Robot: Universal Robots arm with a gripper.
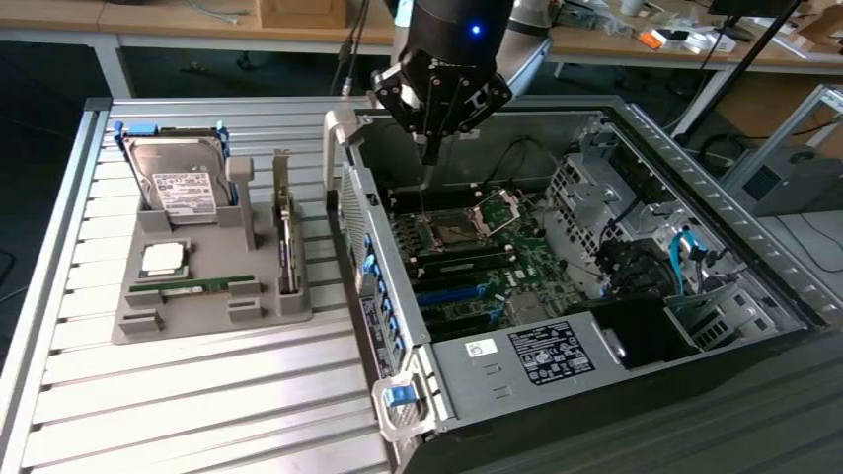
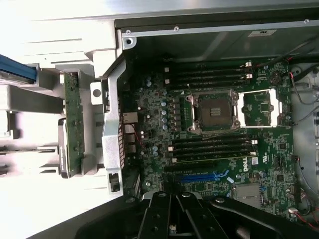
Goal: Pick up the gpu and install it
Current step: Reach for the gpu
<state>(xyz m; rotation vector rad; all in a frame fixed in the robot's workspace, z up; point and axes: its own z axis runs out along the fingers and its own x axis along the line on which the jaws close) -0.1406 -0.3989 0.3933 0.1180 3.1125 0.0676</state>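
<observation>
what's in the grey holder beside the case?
The holder carries a hard drive, CPU, memory stick and the gpu, edge-on in a slot. Slot walls hide its lower edge.

Desk [image 1: 197,395]: ribbed silver aluminium slats, raised metal rim along the exterior view's left edge. Behind it, a light wooden bench [image 1: 53,15] on a white leg [image 1: 116,67], with loose cables [image 1: 217,12] on top and a cardboard box [image 1: 296,10] near them. Second wooden bench [image 1: 619,44] toward the exterior view's right, cluttered with small white and orange items [image 1: 672,38]. Floor [image 1: 53,94] dark, showing under and between the benches. Black pole [image 1: 744,69] slants across the exterior view's right. Aluminium frame [image 1: 806,123] at the far right, with a grey box [image 1: 795,178] near its foot. Light bright and even, from above. Desk surface glares near white in the wrist view.
</observation>
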